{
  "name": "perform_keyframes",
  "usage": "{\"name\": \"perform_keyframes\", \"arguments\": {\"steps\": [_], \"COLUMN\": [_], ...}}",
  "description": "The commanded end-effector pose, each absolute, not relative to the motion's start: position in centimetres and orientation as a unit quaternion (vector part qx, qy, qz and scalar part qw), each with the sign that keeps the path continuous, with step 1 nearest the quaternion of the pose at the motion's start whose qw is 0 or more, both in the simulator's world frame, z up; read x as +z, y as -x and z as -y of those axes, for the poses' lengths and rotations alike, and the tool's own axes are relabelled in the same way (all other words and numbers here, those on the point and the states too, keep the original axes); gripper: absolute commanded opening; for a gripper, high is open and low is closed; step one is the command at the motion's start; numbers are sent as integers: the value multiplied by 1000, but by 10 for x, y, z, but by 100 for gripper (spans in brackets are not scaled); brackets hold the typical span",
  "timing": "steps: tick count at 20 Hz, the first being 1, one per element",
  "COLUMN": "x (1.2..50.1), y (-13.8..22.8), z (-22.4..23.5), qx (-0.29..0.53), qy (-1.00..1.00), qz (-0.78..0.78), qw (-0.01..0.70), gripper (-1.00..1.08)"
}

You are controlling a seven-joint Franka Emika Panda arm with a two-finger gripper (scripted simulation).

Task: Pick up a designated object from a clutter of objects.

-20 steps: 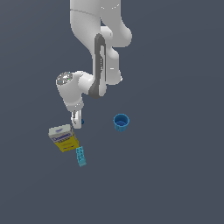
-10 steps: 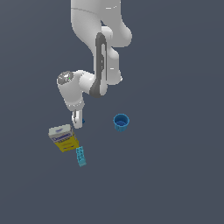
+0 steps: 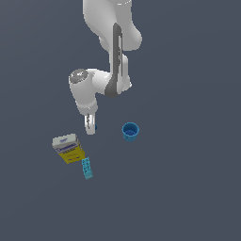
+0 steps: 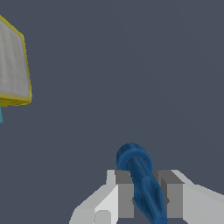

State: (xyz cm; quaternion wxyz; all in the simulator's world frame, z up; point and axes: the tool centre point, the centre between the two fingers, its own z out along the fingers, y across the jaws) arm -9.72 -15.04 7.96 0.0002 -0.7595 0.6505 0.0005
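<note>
The tiny dark blue piece [image 4: 136, 166] sits between my two fingers in the wrist view, sticking out past the pads. My gripper [image 4: 148, 194] is shut on it. In the exterior view my gripper [image 3: 90, 128] points down just above the floor, and a bit of the dark blue piece [image 3: 96, 126] shows at its tip. The yellow-and-white labelled box [image 3: 68, 148] lies below it toward the exterior view's left, and also shows in the wrist view [image 4: 13, 70]. The cyan studded block [image 3: 87, 168] lies just past the box. The round blue cup [image 3: 130, 132] stands to the exterior view's right of my gripper.
The floor [image 3: 188, 188] is a plain dark grey surface. The white arm [image 3: 113, 56] reaches down from the top of the exterior view. A sliver of the cyan block [image 4: 1, 116] shows beside the box in the wrist view.
My wrist and gripper have shifted slightly up and toward the exterior view's right. The box, block and cup have not moved.
</note>
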Motion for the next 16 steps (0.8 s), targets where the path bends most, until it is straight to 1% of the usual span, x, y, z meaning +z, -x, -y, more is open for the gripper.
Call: {"name": "perform_keyframes", "arguments": {"steps": [1,16], "x": [91,182], "y": [98,102], "z": [136,25], "qx": [0,-2], "qy": [760,759], "qz": [-650,-651], "qw": [0,-2], "gripper": [-100,-100]}}
